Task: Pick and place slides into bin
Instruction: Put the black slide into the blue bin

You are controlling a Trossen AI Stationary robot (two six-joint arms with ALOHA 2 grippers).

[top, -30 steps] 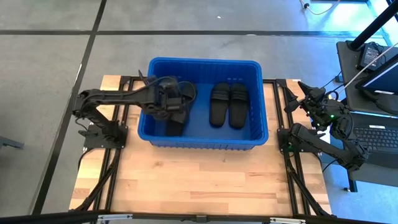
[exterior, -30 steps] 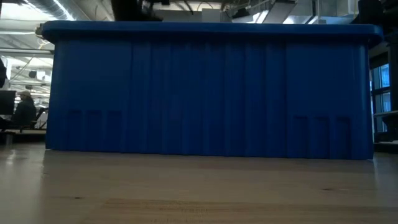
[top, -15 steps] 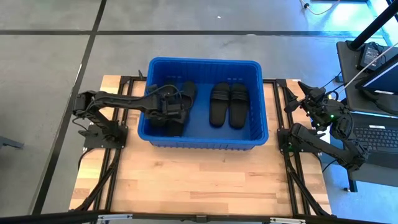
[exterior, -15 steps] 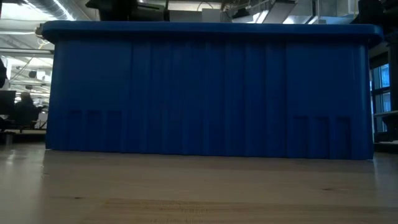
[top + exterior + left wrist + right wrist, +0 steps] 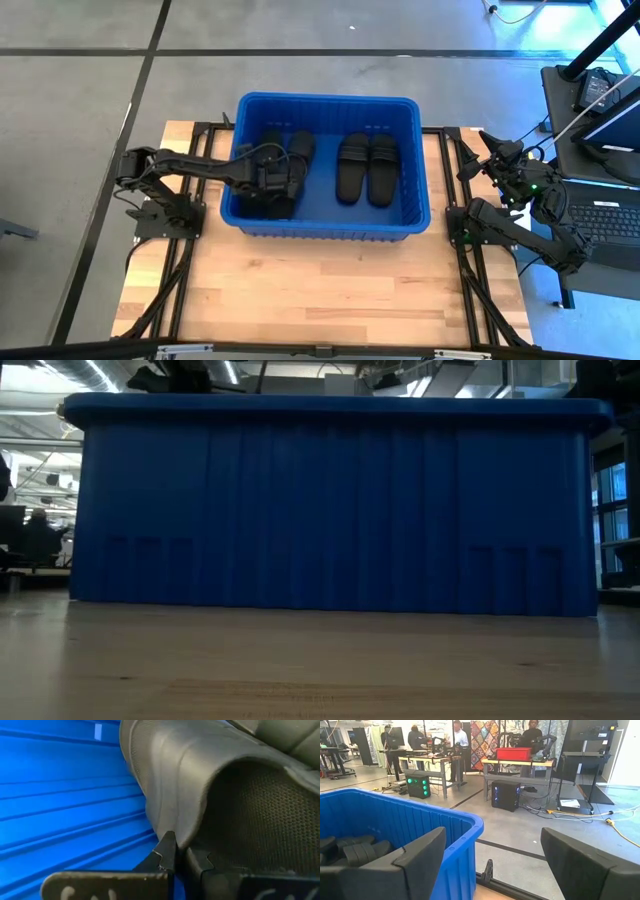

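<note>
The blue bin (image 5: pixel 325 98) stands mid-table and fills the low view (image 5: pixel 340 510). Two black slides (image 5: pixel 368 168) lie side by side on its floor at the right. More black slides (image 5: pixel 290 150) lie in its left part. My left gripper (image 5: pixel 272 182) reaches over the bin's left wall, low inside it, and is shut on a black slide (image 5: pixel 200 775). My right gripper (image 5: pixel 497 155) waits open and empty at the table's right edge, outside the bin; its wrist view (image 5: pixel 505 865) shows the wide gap. My left gripper pinches the side edge of the slide's wide strap (image 5: pixel 181 842) between its two fingers. One fingertip (image 5: pixel 167 851) is on the strap's outside, the other (image 5: pixel 200 862) inside the opening under the strap. The slide is low inside the bin, beside the ribbed wall (image 5: pixel 60 795). I cannot tell whether it rests on anything.
The bin's tall walls and rolled rim (image 5: pixel 465 820) stand between the arms. Bare wooden table (image 5: pixel 320 290) lies on the near side of the bin. A desk with a keyboard (image 5: pixel 605 220) stands right of the table. People and benches show far off in the room.
My left gripper has gone down into the bin's left part and a little toward the table's near edge, still shut on the slide. The slide has gone down with it, from near rim height to low inside the bin.
</note>
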